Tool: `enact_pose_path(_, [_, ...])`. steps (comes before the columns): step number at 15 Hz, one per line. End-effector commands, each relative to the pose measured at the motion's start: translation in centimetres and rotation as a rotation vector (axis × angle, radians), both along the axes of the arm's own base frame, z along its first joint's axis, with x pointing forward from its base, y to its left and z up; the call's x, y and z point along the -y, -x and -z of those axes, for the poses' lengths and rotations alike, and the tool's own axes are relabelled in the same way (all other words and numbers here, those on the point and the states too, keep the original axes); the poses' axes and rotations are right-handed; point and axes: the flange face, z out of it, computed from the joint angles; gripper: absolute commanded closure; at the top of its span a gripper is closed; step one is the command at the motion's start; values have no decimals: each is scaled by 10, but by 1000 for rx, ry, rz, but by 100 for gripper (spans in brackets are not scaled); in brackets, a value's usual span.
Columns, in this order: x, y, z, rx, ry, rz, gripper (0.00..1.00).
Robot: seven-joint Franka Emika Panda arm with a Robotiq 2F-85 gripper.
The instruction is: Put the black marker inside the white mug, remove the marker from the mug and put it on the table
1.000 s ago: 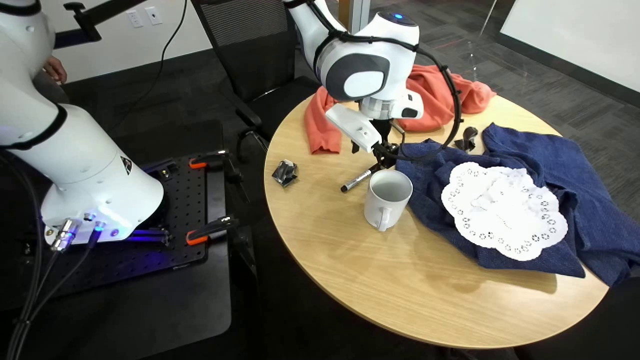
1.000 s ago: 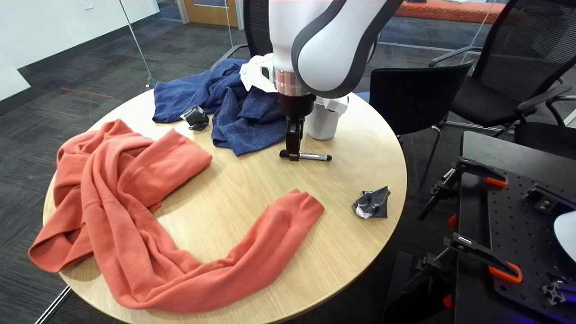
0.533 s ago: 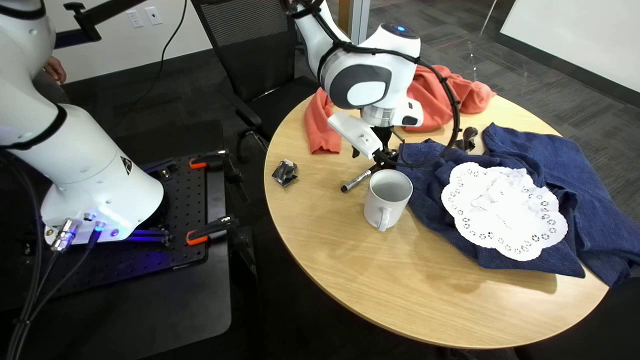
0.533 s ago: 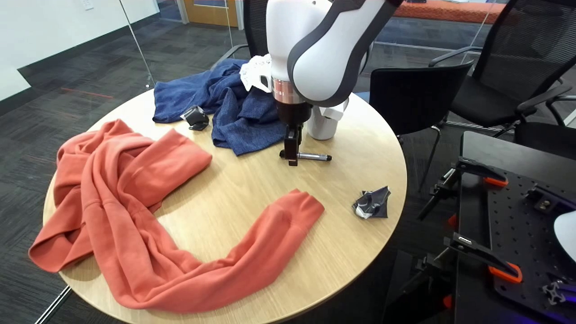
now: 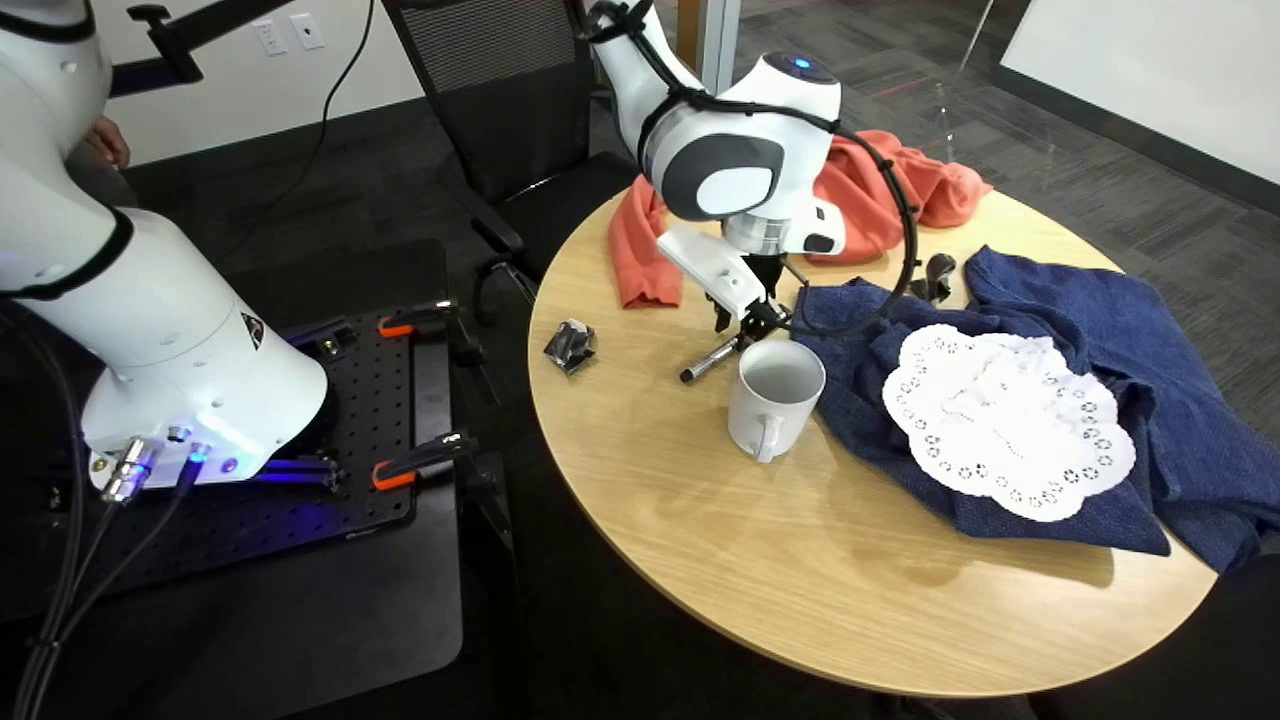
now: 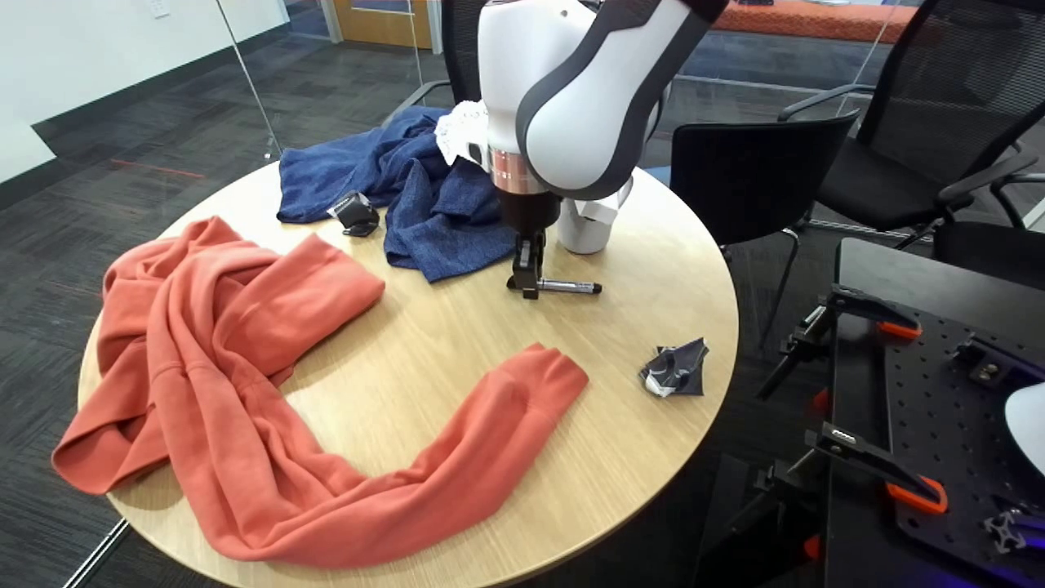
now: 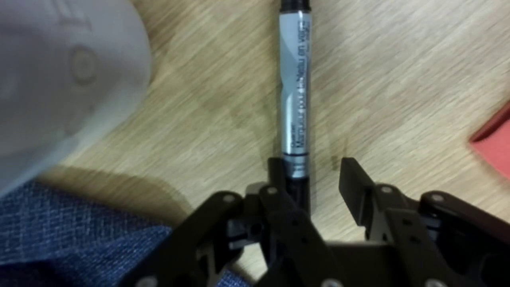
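Leftmost in the wrist view stands the mug (image 7: 75,91); to its right, apart, lies the marker (image 7: 295,83) on the table (image 7: 215,75), its dark end between the spread jaws of the gripper (image 7: 311,171); contact with one is hard to tell. This looks like the pick-up; the next move calls for centring, then closing.

An office: mesh chairs (image 6: 963,82), glass partition (image 6: 250,77), grey carpet tiles (image 6: 188,122).

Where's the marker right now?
In the wrist view, the marker lies on the table, right of the white mug, lower end between the jaws of the open gripper.
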Motion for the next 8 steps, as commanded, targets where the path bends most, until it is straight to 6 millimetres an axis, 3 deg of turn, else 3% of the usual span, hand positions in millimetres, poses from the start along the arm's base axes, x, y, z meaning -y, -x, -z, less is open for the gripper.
enact_pose_path(1, [2, -6, -7, 30, -3, -10, 88])
enact_pose_path(2, [2, -6, -9, 32, 1, -5, 97])
enact_pose_path(3, [1, -7, -14, 39, 3, 1, 100])
enact_pose_path(8, [-4, -6, -67, 133, -4, 59, 95])
